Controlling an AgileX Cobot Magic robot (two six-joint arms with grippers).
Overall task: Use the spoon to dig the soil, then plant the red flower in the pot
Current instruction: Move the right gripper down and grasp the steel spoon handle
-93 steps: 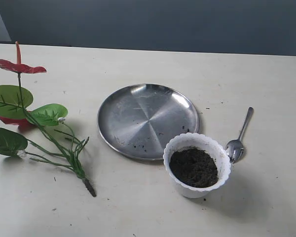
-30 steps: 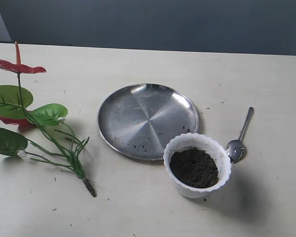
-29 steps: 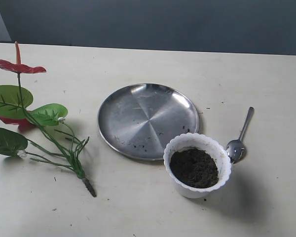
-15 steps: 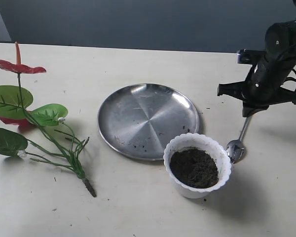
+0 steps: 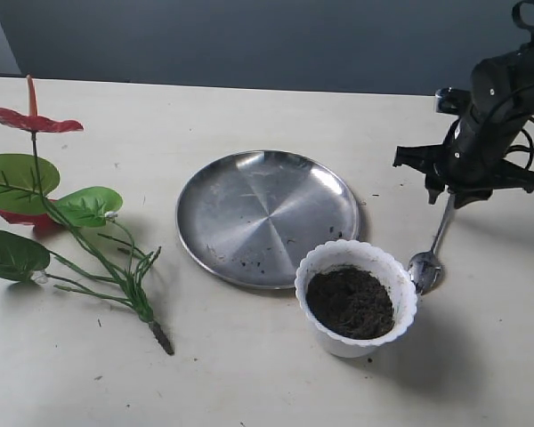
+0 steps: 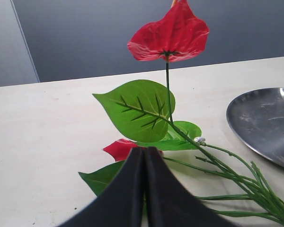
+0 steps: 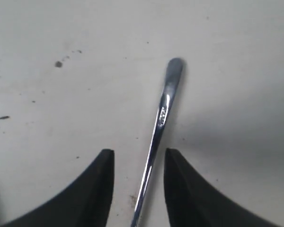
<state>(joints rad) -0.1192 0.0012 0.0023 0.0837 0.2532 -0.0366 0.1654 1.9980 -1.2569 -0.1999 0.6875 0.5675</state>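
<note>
Nothing dug or planted yet. Soil (image 5: 349, 301) level inside pot (image 5: 347, 342), just beside steel plate (image 5: 258, 213). Spoon (image 5: 436, 240) flat on the table right of the plate, handle straddled by right gripper (image 5: 447, 197), jaws spread, not pinching. Red flower (image 5: 89, 205) lying on its side left of the plate, with left gripper (image 6: 144, 151) near it, pressed together and empty. Pale table (image 5: 249, 382) flecked with crumbs; dark grey-blue wall (image 5: 249, 44) behind the plate.

It looks like a robot test lab: a plain cream desk (image 5: 249, 382) stands before a flat grey-blue wall (image 5: 249, 40), a black robot arm (image 5: 494, 89) reaches in, and staged props, a steel plate (image 5: 249, 213) and a fake flower (image 5: 87, 206), lie spread on it.
</note>
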